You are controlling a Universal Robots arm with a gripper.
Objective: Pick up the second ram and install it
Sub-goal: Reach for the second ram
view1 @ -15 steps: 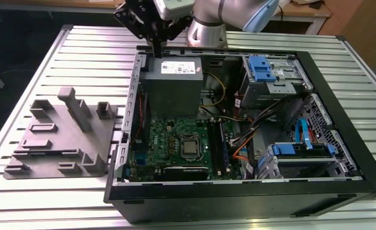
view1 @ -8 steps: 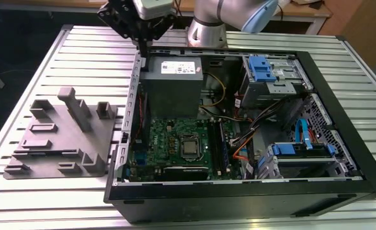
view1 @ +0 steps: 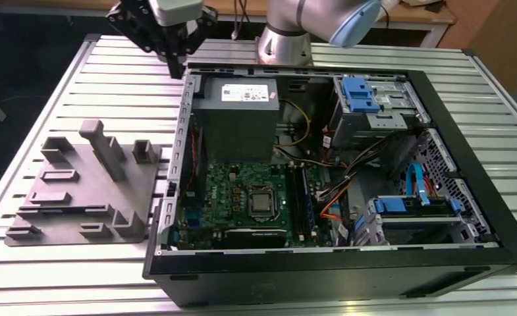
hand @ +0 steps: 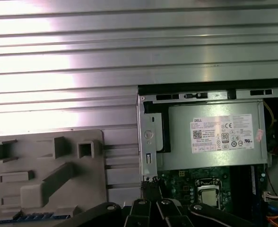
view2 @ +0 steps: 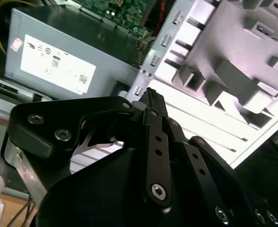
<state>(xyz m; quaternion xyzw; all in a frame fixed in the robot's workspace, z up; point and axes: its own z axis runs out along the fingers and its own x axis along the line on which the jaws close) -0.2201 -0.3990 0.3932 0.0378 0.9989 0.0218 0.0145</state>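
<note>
One gripper, fingers pressed together, hangs over the corner rim of the one open case. One second ram apparently lies along one grey fixture, with bare counter around it.

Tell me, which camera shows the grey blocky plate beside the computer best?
The exterior view: the grey blocky fixture plate lies whole on the slatted metal table. The first wrist view cuts off one edge; the second wrist view catches part of it.
</note>
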